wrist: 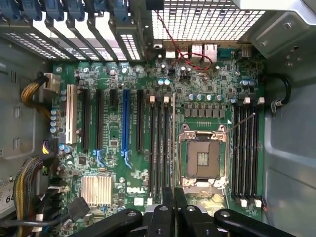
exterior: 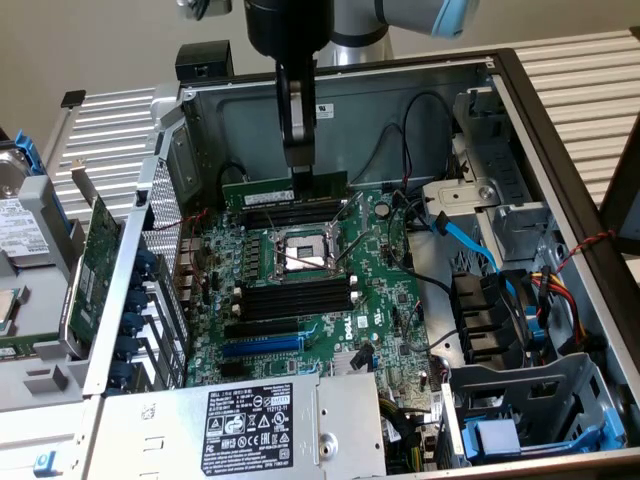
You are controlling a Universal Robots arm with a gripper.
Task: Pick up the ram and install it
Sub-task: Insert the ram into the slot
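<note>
One ram (exterior: 255, 188) pinched tight in my gripper (exterior: 300, 170), hanging at 12 o'clock of the socket (exterior: 303, 255) over the slots (exterior: 290, 212), not seated, so I judge mid-carry to slot; seating calls for squaring its edge to one slot, then a straight push down.

One open case (exterior: 250, 120) was there, with one motherboard (exterior: 390, 300), one socket (exterior: 300, 255), two banks of black slots (wrist: 245, 148) (wrist: 159, 148), one ram (exterior: 285, 187), one blue slot (exterior: 260, 345), one white slot (wrist: 70, 113), one heatsink (wrist: 96, 190), one power supply (exterior: 260, 420), one blue cable (exterior: 465, 235), one card (exterior: 95, 265) outside
</note>
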